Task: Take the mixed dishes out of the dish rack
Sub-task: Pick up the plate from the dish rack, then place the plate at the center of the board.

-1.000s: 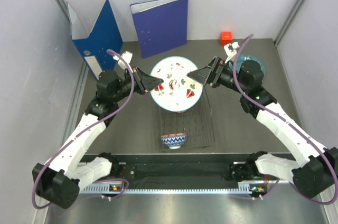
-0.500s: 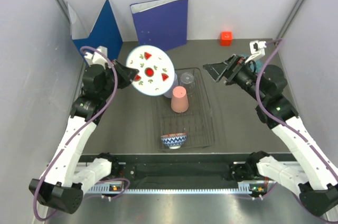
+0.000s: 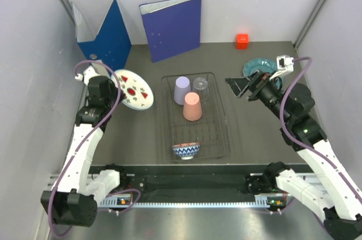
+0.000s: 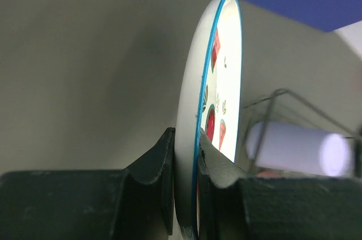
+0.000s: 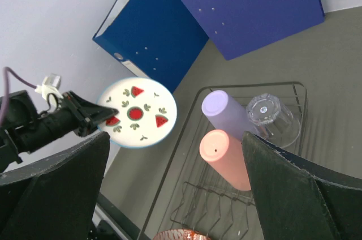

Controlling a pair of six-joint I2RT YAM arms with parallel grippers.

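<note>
The left claw (image 3: 118, 80) had swung from over the dish rack (image 3: 222, 116) toward the worktop's left edge, clamped on the rim of the white plate with red wedge marks (image 3: 136, 91), held tilted beside the rack. The right claw (image 3: 233, 86), spread wide, hung toward the right edge, facing the pink cup (image 3: 192, 107).

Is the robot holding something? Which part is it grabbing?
The left gripper pinches the white plate with red wedge marks by its rim. The right gripper is open and empty.
</note>
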